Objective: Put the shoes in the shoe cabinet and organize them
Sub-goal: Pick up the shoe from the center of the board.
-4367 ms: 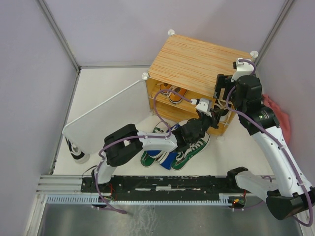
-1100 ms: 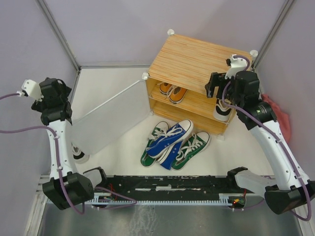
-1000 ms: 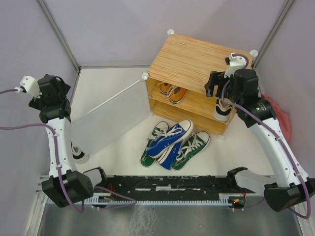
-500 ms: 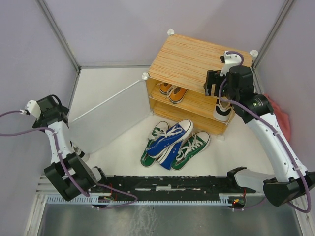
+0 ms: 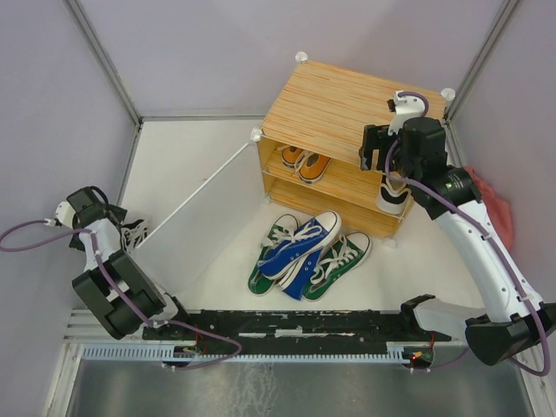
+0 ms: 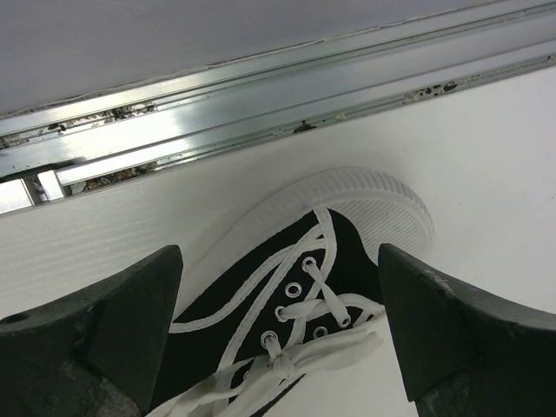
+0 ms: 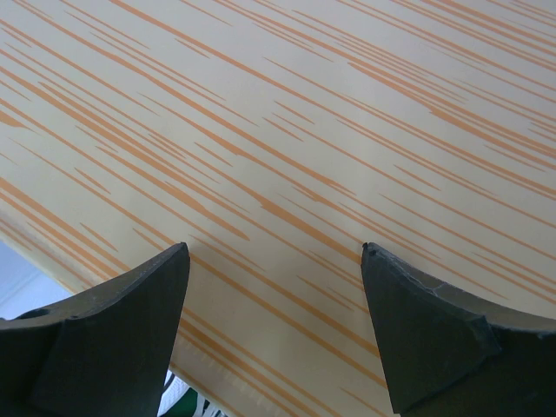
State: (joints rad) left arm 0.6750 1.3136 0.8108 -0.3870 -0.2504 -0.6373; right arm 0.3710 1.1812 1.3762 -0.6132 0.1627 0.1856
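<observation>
Left fingers [image 6: 113, 330] are spread wide, holding nothing, one each side of the black shoe [image 5: 132, 233] directly below. The shoe lies on the table [image 5: 200, 148] at the far left, near the metal rail [image 6: 261, 95] and well apart from the cabinet [image 5: 347, 109]. The door [image 5: 200, 204] stands open betw. shoe and cabinet, prob. why the arm comes in from the outer side. Looks like the step in hand is grabbing this stray.

Right fingers [image 7: 104, 330] are also apart and empty, hanging just over the cabinet top near its right front edge, not touching as far as I can tell. Likely parked there to keep the shelves free.

Orange pair [image 5: 302, 162] sits on the upper shelf, toes inward. Another shoe at the cabinet's right end is mostly hidden by the arm. Green and blue shoes [image 5: 304, 252] lie heaped on the table in front, overlapping, so they need sorting.

Task is maybe a third done. Next: close across the black shoe's mid-body, not the laces, which could slip.
</observation>
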